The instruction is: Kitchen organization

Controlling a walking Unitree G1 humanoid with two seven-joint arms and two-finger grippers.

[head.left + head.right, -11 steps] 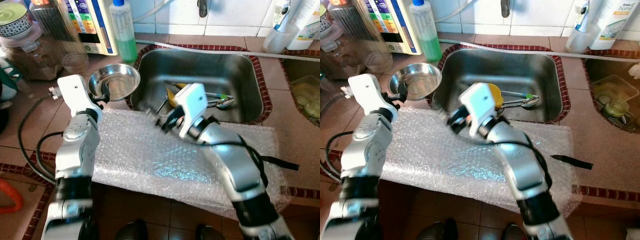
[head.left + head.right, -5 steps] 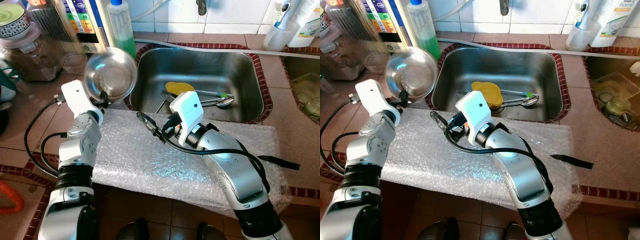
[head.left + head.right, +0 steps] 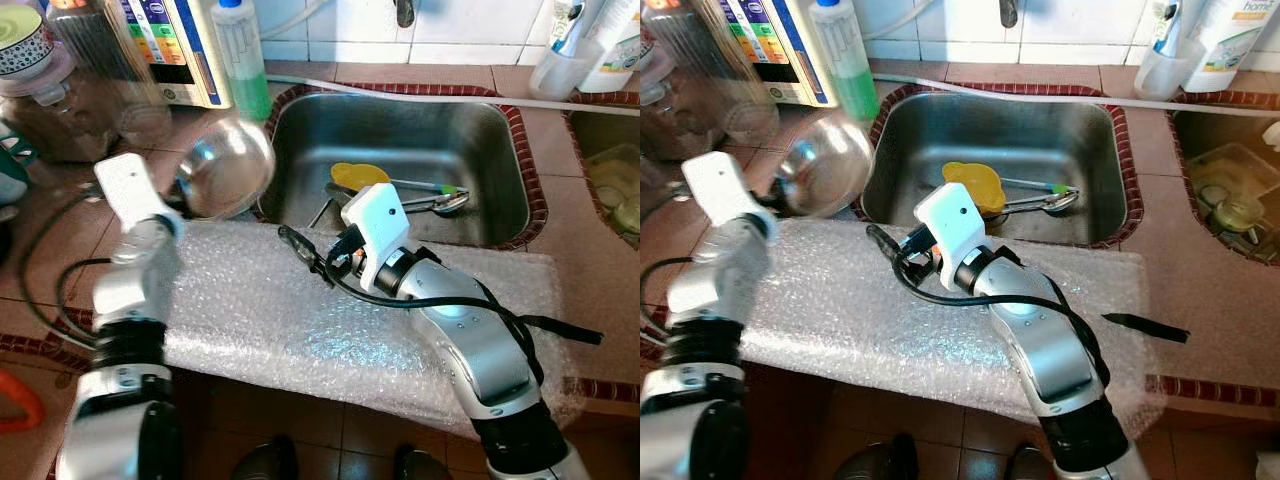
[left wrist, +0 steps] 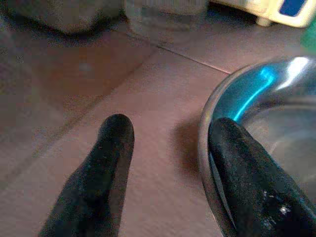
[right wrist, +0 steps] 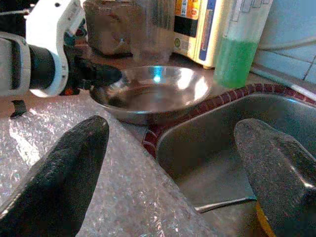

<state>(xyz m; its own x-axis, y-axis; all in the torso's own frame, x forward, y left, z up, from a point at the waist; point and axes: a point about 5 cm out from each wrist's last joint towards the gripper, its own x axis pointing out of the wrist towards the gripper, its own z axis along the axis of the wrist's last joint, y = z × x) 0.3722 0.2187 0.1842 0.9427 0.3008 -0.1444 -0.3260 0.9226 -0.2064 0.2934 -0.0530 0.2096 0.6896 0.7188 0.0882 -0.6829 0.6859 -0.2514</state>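
Left eye view: left gripper (image 3: pixel 190 196) open around the rim of steel bowl (image 3: pixel 226 167), tilted, mouth toward the sink (image 3: pixel 500 150), lifted beside bubble wrap (image 3: pixel 300 330) on the desk.

Left wrist view: fingers (image 4: pixel 237 163) straddling the rim.

Right wrist view: right gripper (image 5: pixel 173 163) released, spread, apparently idle over the wrap.
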